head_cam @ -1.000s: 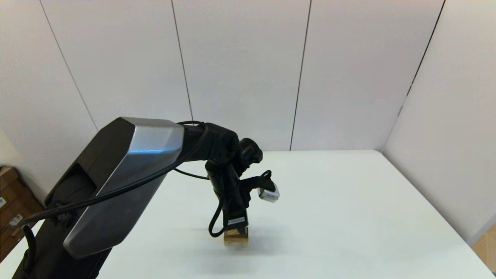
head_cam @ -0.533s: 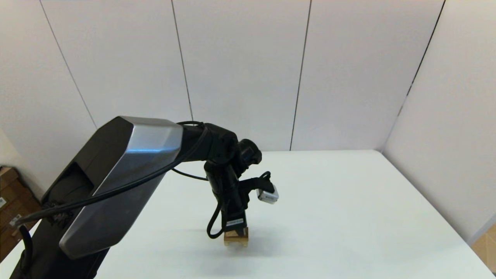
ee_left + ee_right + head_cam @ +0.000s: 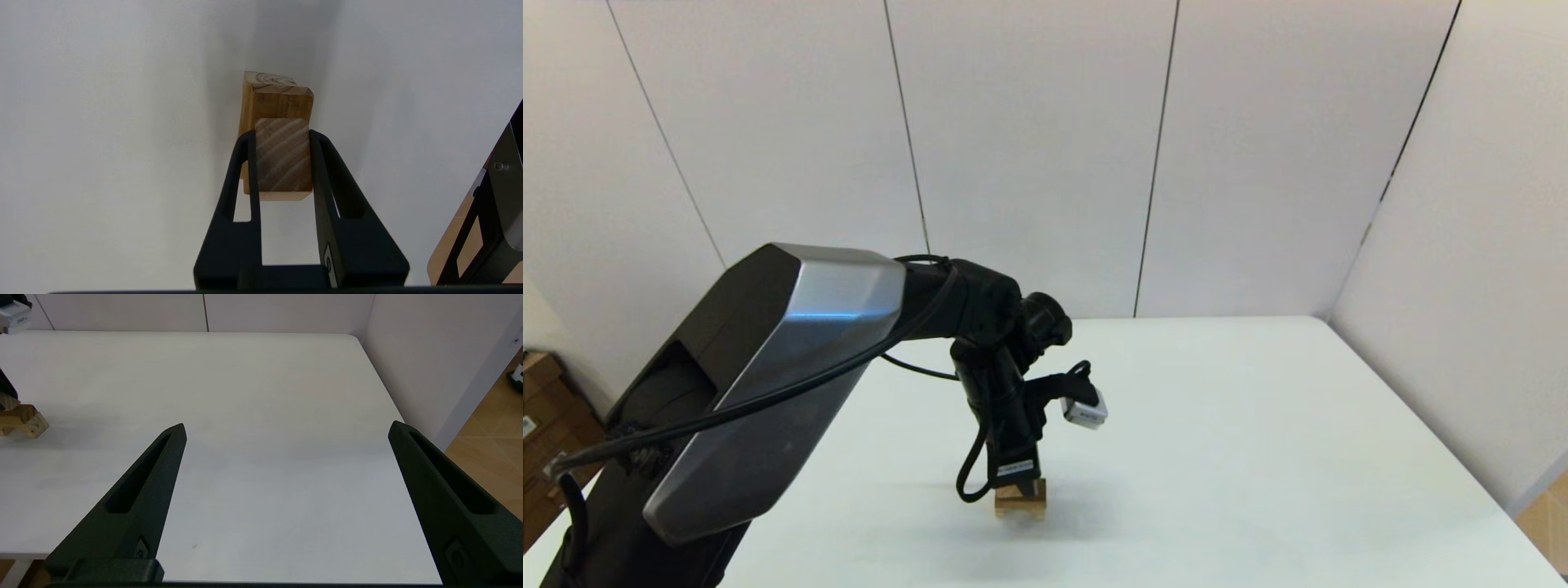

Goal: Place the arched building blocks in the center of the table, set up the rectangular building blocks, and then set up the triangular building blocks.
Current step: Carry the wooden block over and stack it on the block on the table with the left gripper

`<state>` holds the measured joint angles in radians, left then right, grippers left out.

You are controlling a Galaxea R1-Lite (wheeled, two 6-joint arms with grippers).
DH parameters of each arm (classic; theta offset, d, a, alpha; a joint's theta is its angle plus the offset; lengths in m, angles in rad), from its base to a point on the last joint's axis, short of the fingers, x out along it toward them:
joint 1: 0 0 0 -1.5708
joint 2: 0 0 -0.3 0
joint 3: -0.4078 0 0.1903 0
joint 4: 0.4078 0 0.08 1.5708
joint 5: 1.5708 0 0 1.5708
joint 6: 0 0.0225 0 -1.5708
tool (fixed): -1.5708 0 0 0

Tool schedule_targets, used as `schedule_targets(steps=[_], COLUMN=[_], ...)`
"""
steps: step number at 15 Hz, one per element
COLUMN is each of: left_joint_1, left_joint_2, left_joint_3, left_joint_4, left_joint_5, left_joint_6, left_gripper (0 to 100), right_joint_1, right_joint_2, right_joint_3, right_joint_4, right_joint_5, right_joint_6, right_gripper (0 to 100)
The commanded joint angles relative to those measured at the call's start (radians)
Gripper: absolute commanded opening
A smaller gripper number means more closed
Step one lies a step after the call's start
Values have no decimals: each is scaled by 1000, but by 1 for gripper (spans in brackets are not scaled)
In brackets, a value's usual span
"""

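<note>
While the right claw waits at the near edge of the white tabletop with its fingers spread wide, the left claw is farther in, near the middle, clamped on the striped triangular block. That block sits atop the tan rectangular block and the pale arched block.

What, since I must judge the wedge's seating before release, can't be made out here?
Head view: the left tool covers the triangular block.
Left wrist view: the triangular block hides its own contact with the rectangular block.
Right wrist view: the picture's edge cuts off the arched block.
</note>
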<state>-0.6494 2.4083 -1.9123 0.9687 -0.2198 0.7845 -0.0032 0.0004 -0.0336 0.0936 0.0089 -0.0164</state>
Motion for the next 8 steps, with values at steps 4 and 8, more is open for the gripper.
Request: schedule_targets(steps=[4, 8], left_joint_1=[0, 0], left_joint_2=[5, 6], left_joint_3=[-2, -1], left_joint_4=[-2, -1], left_joint_5=[-1, 8], left_joint_6=[2, 4], left_gripper=[0, 0], right_joint_1=[0, 0], right_joint_2=[-2, -2], right_joint_3=[0, 0], right_joint_4=[1, 0], right_joint_5=[0, 0], right_joint_6=[0, 0], right_gripper=[100, 100])
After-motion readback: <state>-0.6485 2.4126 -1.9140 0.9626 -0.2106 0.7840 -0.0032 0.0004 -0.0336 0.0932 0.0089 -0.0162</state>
